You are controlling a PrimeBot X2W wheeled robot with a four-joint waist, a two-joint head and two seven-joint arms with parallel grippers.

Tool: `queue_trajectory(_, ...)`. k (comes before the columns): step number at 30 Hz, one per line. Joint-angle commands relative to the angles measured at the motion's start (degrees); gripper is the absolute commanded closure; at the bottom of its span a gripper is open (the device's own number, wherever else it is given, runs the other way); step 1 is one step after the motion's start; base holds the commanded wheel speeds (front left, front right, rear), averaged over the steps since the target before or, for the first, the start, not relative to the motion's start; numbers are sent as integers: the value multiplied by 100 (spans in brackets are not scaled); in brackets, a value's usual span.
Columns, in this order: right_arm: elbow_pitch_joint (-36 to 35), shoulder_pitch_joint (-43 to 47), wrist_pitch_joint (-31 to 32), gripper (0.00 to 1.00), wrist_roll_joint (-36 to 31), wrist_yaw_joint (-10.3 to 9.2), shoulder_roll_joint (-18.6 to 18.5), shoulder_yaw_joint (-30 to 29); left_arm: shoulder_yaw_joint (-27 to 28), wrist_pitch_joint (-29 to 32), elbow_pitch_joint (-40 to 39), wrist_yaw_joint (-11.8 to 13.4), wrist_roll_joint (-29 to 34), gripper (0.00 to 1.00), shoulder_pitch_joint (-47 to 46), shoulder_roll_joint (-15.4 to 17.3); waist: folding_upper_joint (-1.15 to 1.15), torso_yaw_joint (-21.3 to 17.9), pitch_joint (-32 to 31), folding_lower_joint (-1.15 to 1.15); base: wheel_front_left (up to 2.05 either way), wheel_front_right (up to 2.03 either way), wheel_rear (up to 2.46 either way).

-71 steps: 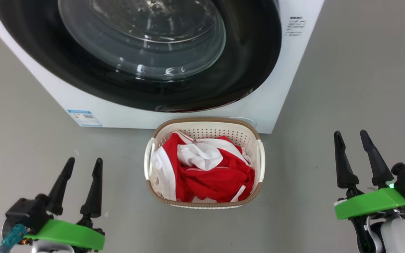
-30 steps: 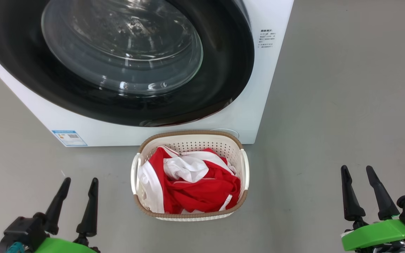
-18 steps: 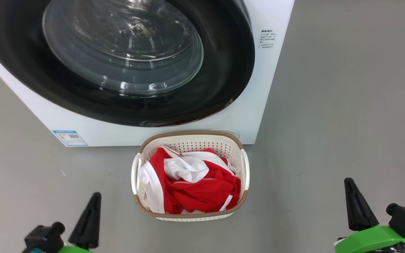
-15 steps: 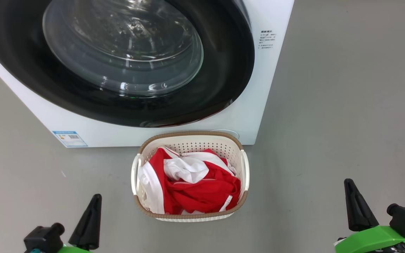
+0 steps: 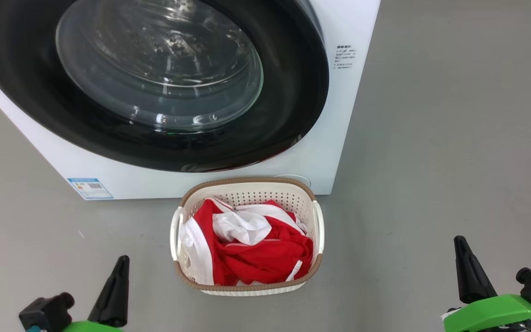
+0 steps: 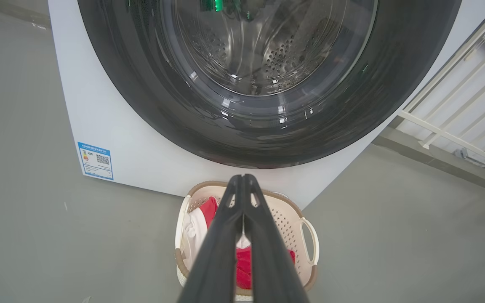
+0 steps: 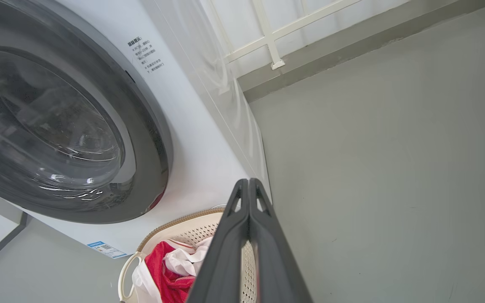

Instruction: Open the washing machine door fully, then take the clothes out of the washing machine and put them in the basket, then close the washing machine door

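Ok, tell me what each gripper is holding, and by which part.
Nothing. The left gripper and right gripper both have their fingers shut together with nothing between them. The clothes lie in the basket, apart from both.

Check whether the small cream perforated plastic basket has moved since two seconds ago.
No. The cream plastic basket sits in the same spot in front of the big white washing machine, right of its blue label; only the camera shifted.

Big white front-loading washing machine (image 5: 321, 152); round glass door (image 5: 155, 78), glossy black rim, shut. Cream perforated plastic basket (image 5: 247, 180), brown rim, on floor just before it, holds crumpled red-and-white clothes (image 5: 256, 258).
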Motion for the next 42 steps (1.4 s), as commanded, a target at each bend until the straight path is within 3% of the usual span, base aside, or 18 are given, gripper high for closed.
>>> queue_trajectory(1, -142, -105, 25, 100, 126, -1, -87, 22, 103, 21, -141, -5, -128, 100, -89, 62, 0, -5, -8, -1, 0, 0, 0)
queue_trajectory(42, -232, -318, 695, 100, 2529, -3, -177, 58, 397, 678, -261, -19, -2493, 100, -117, -104, 0, -147, -283, -1, 0, 0, 0)
